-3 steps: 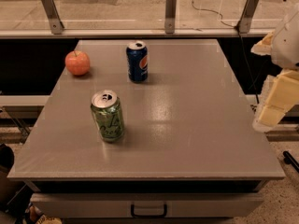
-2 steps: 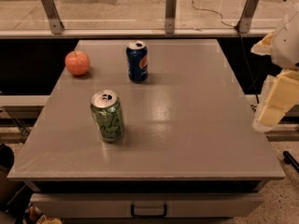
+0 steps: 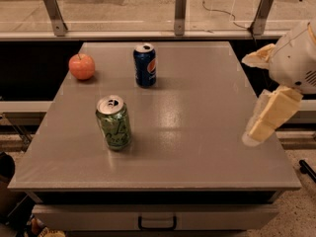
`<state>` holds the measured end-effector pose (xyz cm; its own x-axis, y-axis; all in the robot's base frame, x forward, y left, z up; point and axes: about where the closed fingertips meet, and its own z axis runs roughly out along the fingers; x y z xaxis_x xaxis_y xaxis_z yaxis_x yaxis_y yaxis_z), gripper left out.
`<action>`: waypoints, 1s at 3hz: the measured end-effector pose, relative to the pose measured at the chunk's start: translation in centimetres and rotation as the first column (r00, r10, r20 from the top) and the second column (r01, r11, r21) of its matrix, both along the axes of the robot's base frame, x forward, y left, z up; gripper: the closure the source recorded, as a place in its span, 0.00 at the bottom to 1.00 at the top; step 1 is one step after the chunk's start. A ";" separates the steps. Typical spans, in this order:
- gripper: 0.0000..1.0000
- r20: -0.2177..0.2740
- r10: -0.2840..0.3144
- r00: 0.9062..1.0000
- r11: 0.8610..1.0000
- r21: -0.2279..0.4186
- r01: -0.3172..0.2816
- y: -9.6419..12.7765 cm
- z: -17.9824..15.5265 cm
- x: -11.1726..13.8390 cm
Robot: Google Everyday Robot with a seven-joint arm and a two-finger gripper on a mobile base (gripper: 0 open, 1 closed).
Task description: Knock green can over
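One change I can see since a second ago — gripper [image 3: 252,97] further in over table's [image 3: 197,147] 3 o'clock edge, spread wide, holding nothing. Green can [image 3: 114,122] upright, untouched, 8 o'clock from table centre, well apart from gripper. Blue can [image 3: 145,65] at its 1 o'clock, apple [image 3: 82,66] at 11.

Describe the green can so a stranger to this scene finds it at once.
On the grey table, look at the front left, far across from the gripper at the right edge. The green can stands upright there. Unlike the blue can and apple behind it, it is shiny green with pale lettering.
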<state>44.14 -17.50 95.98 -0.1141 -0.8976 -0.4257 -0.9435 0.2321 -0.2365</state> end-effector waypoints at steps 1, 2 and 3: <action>0.00 0.022 0.056 0.998 0.988 0.146 -0.058 3.0 -1.8 0.3; 0.00 0.054 0.114 0.992 0.945 0.302 -0.125 6.4 -3.5 1.3; 0.00 0.111 0.144 0.983 0.880 0.440 -0.179 10.4 -3.7 1.6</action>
